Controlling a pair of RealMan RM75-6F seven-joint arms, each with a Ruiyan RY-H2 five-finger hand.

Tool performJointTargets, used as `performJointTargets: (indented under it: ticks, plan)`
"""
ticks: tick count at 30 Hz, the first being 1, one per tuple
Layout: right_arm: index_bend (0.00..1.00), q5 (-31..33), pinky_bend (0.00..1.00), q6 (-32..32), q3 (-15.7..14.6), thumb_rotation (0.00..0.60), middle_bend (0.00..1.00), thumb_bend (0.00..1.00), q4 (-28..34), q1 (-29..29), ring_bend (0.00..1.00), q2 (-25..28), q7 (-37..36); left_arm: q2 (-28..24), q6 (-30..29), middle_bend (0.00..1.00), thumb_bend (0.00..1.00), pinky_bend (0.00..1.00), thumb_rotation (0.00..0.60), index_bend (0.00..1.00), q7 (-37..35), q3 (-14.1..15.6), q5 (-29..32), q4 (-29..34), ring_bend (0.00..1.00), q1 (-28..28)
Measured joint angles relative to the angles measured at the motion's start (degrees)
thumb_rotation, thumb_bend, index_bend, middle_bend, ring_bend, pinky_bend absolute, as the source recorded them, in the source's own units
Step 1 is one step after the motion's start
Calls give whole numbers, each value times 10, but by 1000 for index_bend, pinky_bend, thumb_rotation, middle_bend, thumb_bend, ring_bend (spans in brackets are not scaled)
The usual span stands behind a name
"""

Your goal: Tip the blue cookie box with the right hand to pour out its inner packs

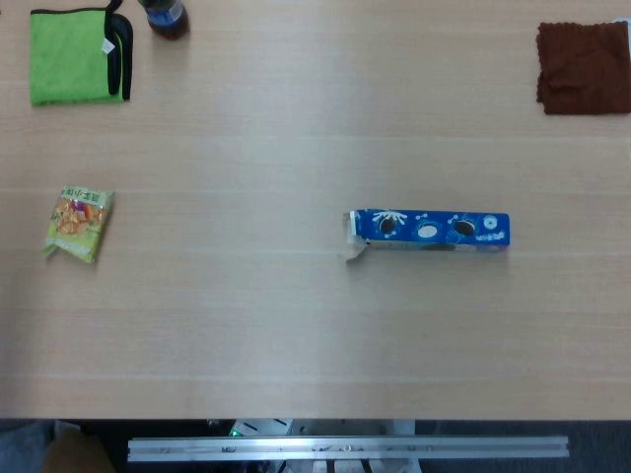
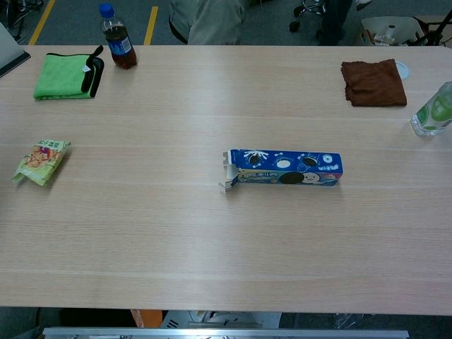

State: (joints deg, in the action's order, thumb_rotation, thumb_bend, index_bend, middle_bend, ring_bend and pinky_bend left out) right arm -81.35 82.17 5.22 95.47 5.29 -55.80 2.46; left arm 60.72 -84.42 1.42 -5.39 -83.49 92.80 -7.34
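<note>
The blue cookie box lies flat on the wooden table, long side running left to right, a little right of the middle. Its left end is open, with pale cardboard flaps splayed out. No inner packs show outside the box. Neither hand nor arm appears in the head view or the chest view.
A green cloth with a black strap lies at the far left beside a cola bottle. A snack packet sits at the left. A brown cloth lies far right, with a green-labelled bottle at the right edge.
</note>
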Motion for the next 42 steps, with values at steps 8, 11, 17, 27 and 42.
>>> performJointTargets:
  ticks: [8, 11, 17, 27, 42]
  plan:
    - [80, -10, 420, -6, -2, 600, 219, 100, 6, 6, 225, 5, 7, 0, 5, 98, 43, 167, 600, 134, 1, -5, 12, -3, 141, -4]
    - [79, -20, 420, -7, -1, 600, 219, 100, 12, 11, 225, 10, 3, -5, 2, 98, 43, 167, 600, 134, -1, -4, 10, -1, 141, -2]
    - [80, -48, 419, -38, -1, 600, 219, 100, 18, 39, 225, 19, 14, -23, 5, 98, 43, 167, 600, 134, 5, -1, 3, 5, 141, -3]
    - [79, -70, 419, -137, 1, 600, 219, 5, 41, 115, 225, 5, 51, -38, 4, 90, 43, 167, 600, 134, 14, 9, -2, 27, 141, 3]
    - [79, -30, 407, -291, -16, 600, 214, 0, 55, 211, 223, -118, 180, -47, -16, 89, 43, 167, 600, 134, 0, 23, -17, 30, 141, 21]
